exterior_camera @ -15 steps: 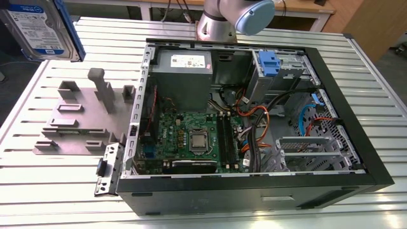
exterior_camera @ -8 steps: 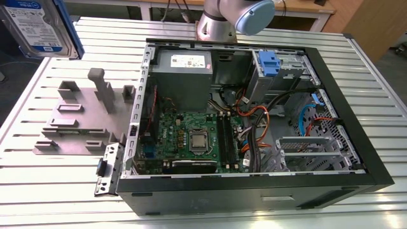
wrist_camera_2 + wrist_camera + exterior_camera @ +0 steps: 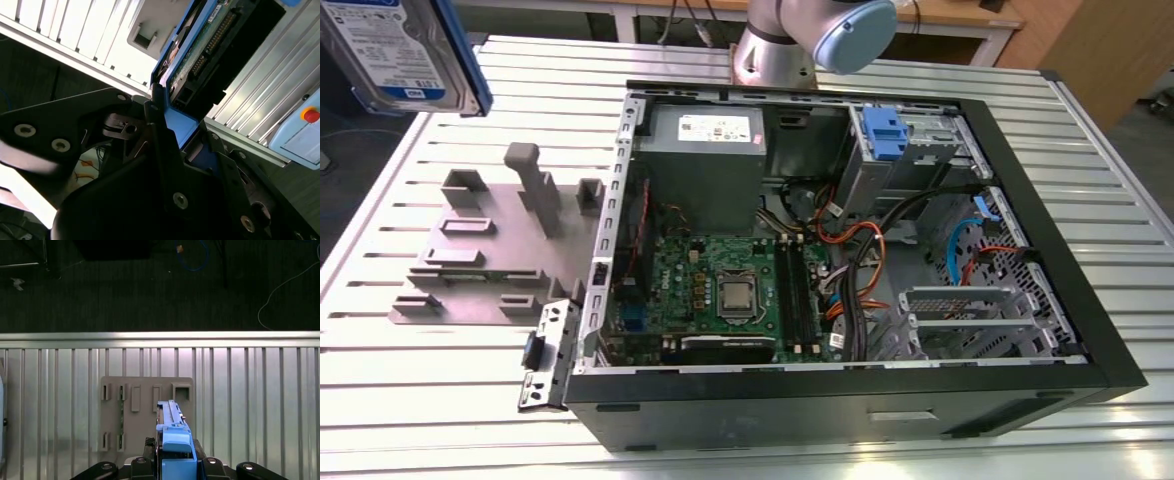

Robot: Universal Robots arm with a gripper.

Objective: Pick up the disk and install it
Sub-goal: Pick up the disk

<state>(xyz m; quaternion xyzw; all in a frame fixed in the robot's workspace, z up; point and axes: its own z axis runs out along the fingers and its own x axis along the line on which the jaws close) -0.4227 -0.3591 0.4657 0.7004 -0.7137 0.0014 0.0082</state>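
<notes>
The disk [image 3: 400, 50], silver with a white-and-blue label and a blue rail, hangs high in the air at the exterior view's far left, above the table's back corner. In the first wrist view the disk [image 3: 172, 437] stands edge-on, blue rail toward the camera, clamped by my gripper [image 3: 172, 465]. Straight below it lies the grey slotted stand [image 3: 145, 410]. The second wrist view shows the disk's connector edge [image 3: 210, 40] sticking out past my gripper [image 3: 172, 125], whose black fingers [image 3: 155, 117] press on the blue rail.
The open computer case [image 3: 1067, 230] lies on the ribbed metal table [image 3: 427, 400], with a power-supply box [image 3: 707, 150], a blue drive carrier [image 3: 881, 135] and metal bays [image 3: 961, 320]. The grey stand [image 3: 494, 240] sits beside the case. A box with a red button [image 3: 310, 115] lies nearby.
</notes>
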